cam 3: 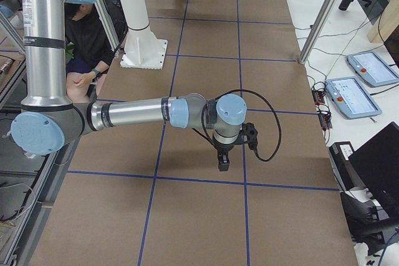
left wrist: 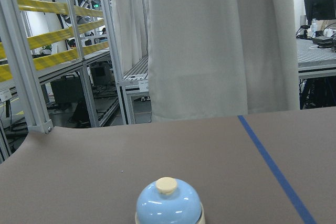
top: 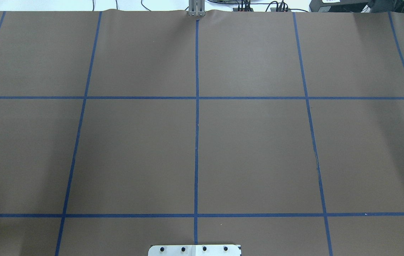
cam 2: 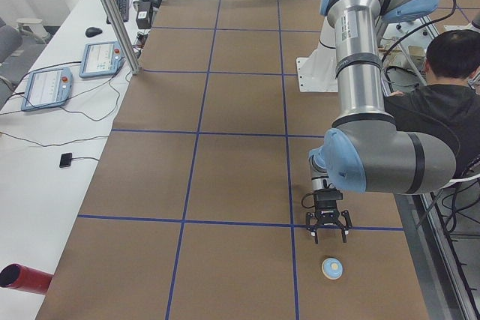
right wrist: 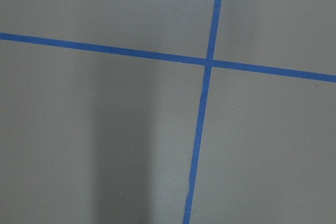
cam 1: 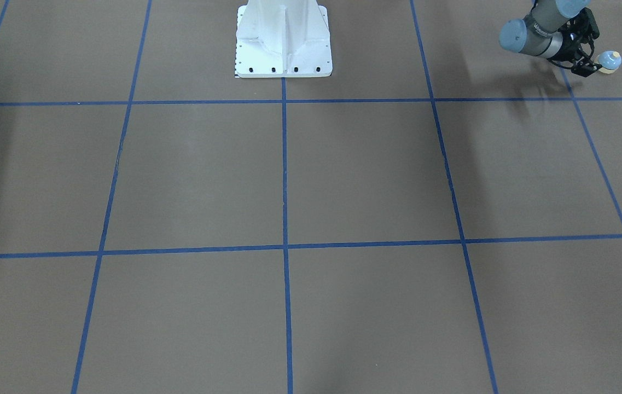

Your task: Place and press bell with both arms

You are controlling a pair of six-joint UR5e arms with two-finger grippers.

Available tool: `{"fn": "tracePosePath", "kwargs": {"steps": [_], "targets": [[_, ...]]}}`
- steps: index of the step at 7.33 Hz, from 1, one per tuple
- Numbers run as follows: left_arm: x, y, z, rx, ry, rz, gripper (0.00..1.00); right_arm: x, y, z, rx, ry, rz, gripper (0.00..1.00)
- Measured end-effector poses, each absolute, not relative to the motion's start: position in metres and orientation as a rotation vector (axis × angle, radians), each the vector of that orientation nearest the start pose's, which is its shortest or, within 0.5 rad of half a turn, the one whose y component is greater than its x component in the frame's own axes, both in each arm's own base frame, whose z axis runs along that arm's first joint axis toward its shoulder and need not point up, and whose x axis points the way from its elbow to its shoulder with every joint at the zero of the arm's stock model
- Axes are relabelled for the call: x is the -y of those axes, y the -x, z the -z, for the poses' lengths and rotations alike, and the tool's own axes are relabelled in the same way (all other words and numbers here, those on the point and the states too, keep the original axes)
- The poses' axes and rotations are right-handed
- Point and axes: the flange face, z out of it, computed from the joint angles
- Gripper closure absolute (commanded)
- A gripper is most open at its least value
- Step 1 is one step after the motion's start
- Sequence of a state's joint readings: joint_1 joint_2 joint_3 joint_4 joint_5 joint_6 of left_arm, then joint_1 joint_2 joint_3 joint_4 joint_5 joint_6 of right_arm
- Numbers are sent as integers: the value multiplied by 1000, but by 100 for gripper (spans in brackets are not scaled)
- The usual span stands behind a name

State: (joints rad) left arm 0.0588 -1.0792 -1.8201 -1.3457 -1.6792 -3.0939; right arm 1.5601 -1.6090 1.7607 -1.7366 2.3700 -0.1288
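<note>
Sitting upright on the brown counter (cam 1: pixel 365 175), the bell (cam 1: pixel 610 60) has its cream button (left wrist: pixel 167 184) pointing straight up. Its axis is therefore vertical, and the round dome favours no direction across the surface. In the front-facing view it lies far out toward 2 o'clock, inside a cell of the blue tape grid (cam 1: pixel 284 164).

The left gripper (cam 1: pixel 591 69) hangs just beside it, at the bell's 9 o'clock, with its fingers spread apart and holding nothing. From the counter's left end the bell lies at that gripper's 6 o'clock, with a gap between them. The left arm (cam 1: pixel 535 35) carries lettering on its grey tube that is too small to read.

The right arm (cam 3: pixel 134 113) reaches out well apart from the bell. Its right gripper (cam 3: pixel 223 161) points down near a tape crossing, and I cannot tell whether it is spread or closed. The white pedestal (cam 1: pixel 283 41) stands at 12 o'clock.
</note>
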Motion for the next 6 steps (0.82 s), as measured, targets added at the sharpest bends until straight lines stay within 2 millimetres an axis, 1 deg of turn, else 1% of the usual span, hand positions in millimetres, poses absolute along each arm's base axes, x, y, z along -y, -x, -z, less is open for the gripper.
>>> {"fn": "tracePosePath", "kwargs": {"steps": [2, 3, 6], "targets": [[109, -206, -785, 437, -286, 1452, 0, 470, -57, -598, 800, -36, 127, 0], [109, -198, -790, 434, -287, 1448, 0, 470, -57, -598, 801, -37, 128, 0], [107, -192, -802, 424, -286, 1444, 0, 471, -57, -597, 801, -38, 128, 0]]}}
